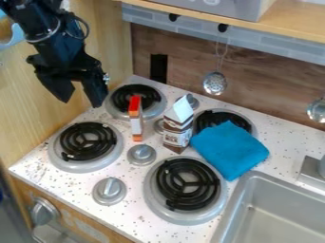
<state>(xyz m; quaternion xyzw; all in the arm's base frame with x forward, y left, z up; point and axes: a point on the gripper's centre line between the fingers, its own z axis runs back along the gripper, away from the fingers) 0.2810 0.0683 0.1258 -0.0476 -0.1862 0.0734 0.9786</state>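
Black two-finger gripper hangs at upper left, fingers wide apart. Near it, a slim orange-and-white box hides part of a coiled burner. Wrinkled blue cloth partly covers another, touching a gabled brown-and-white carton.

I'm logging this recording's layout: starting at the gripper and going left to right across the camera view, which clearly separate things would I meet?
Black gripper → upright orange-and-white box → brown-and-white carton → blue cloth → metal utensil at the right edge.
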